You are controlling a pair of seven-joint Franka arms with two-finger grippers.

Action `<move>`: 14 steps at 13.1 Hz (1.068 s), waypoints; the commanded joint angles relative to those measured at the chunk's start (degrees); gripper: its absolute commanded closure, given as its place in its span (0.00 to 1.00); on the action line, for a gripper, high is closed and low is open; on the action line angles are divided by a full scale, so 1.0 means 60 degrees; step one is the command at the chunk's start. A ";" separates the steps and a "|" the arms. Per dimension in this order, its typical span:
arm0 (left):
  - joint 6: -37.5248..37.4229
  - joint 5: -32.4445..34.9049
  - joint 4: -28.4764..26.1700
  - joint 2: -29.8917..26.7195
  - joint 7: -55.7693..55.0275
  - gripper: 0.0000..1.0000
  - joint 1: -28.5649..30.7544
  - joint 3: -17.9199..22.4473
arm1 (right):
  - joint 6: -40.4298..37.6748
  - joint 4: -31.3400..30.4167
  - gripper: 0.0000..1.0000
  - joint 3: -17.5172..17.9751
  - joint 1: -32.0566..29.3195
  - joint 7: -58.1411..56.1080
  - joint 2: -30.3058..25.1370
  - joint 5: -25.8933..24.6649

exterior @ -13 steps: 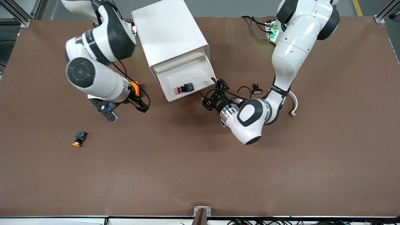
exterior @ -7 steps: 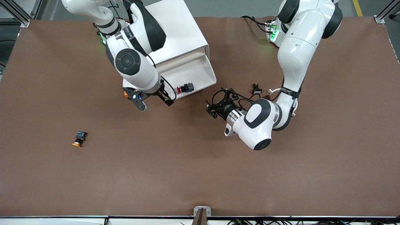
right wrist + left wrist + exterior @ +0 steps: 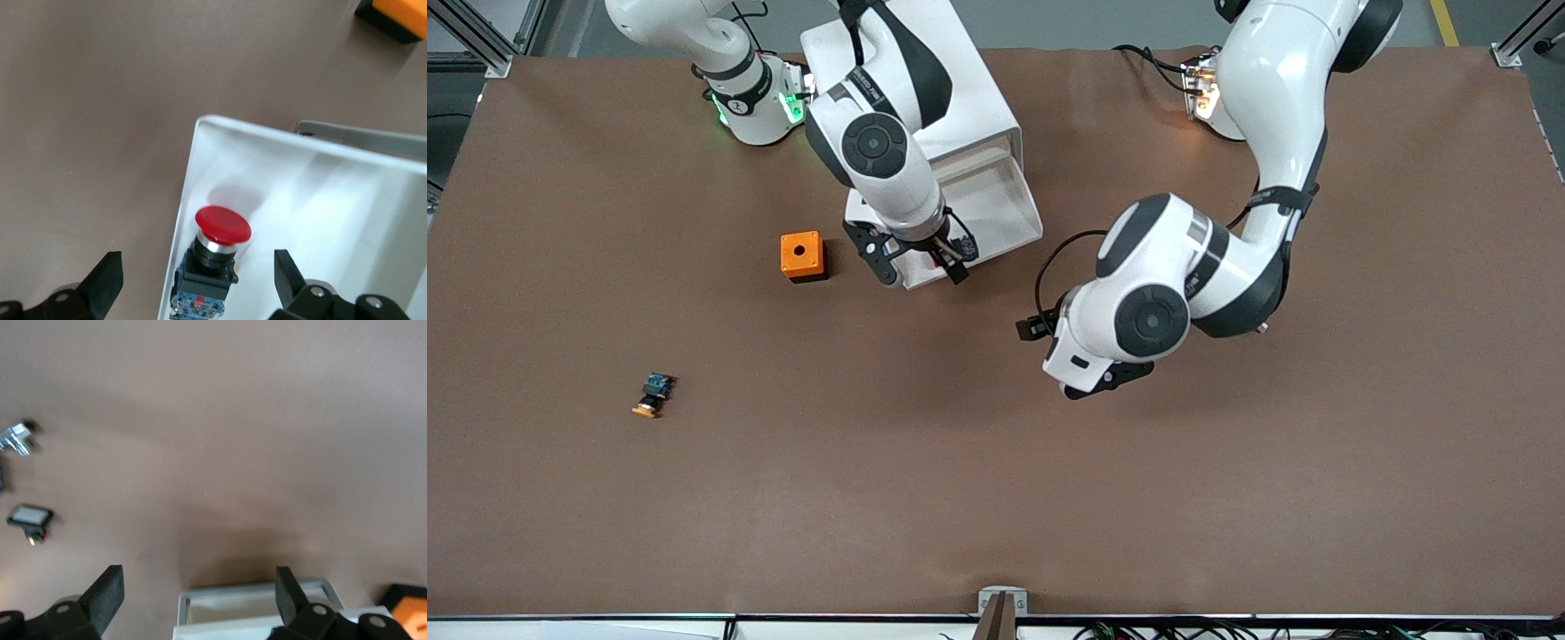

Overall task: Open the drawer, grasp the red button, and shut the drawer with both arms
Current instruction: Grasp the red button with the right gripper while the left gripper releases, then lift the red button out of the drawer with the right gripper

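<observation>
Right gripper (image 3: 916, 263) jaws spread over the button (image 3: 212, 257) (untouched); left gripper (image 3: 193, 603) jaws spread, empty.

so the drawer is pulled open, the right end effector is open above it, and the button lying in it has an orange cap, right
Not quite: the button in the drawer has a red cap, as the right wrist view shows. The drawer is indeed pulled open, and the right end effector hangs open above it.

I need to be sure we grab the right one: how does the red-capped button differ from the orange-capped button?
The red-capped button lies in the open drawer under the open right gripper; the orange-capped button lies on the bare table, toward the right arm's end and nearer the front camera. Their caps differ: red against orange. Both have a blue rear block.
</observation>
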 commanded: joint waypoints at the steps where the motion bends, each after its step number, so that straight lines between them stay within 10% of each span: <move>1: 0.0189 0.1366 -0.0146 -0.0223 0.0243 0.00 -0.0439 0.0134 | 0.0698 -0.0504 0.00 -0.0122 0.0500 0.0515 -0.0115 0.0161; 7: 0.0846 0.2119 -0.0205 -0.0413 0.0024 0.00 -0.0705 0.0149 | 0.0920 -0.0696 0.13 -0.0122 0.0706 0.0546 -0.0130 0.0161; 14: 0.1594 0.2075 -0.0585 -0.0326 -0.0430 0.00 -0.0749 0.0120 | 0.0906 -0.0681 0.93 -0.0122 0.0750 0.0414 -0.0159 0.0044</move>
